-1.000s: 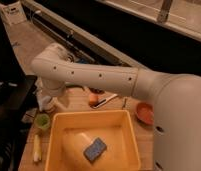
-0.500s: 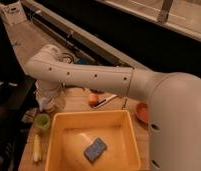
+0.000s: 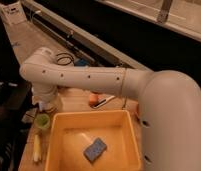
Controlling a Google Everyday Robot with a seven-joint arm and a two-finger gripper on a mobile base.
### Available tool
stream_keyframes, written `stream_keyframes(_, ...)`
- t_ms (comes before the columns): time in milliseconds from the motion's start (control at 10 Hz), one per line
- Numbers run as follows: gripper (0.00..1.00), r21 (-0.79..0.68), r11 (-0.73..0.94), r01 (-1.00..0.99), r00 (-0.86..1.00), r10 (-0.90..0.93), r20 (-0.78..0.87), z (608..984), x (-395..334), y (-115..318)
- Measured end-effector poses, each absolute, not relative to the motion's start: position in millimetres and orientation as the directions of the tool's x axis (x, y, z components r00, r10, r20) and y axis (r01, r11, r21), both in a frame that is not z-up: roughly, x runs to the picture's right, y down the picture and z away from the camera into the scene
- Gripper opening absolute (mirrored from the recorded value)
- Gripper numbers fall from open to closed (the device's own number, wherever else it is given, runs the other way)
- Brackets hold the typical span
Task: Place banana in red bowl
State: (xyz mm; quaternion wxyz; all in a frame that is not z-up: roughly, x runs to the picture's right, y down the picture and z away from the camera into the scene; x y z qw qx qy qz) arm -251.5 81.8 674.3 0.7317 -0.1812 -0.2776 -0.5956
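Camera view shows the banana [image 3: 36,148] lying on the tabletop [image 3: 69,100] at about 7 o'clock in the frame, at 9 o'clock from the big yellow tub [image 3: 89,116] and just beside its left wall, running nearly parallel to that wall. The gripper [image 3: 44,105] hangs downward at 12 o'clock from the banana, just above a small light-green cup [image 3: 42,121]; how wide it is spread cannot be made out. The red bowl [image 3: 137,108] shows only as a sliver at 2 o'clock from the tub, mostly hidden behind the arm [image 3: 94,80]. A blue sponge [image 3: 95,149] lies inside the tub, and a small orange fruit [image 3: 94,98] sits beyond its far rim. The banana is likely light and fairly firm, with a smooth, rounded skin that can roll or bruise under a hard squeeze. The best hold is probably across its middle, closing over the narrow width with gentle pressure. The tub wall and the cup crowd it, so a straight descent seems safest.
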Motion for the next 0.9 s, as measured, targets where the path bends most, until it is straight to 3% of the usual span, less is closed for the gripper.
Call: stream_keyframes(900, 0.75, 0.135, 0.064, 0.989, -0.042, -0.749, 0.661, 677.1, -326.6, 144.5)
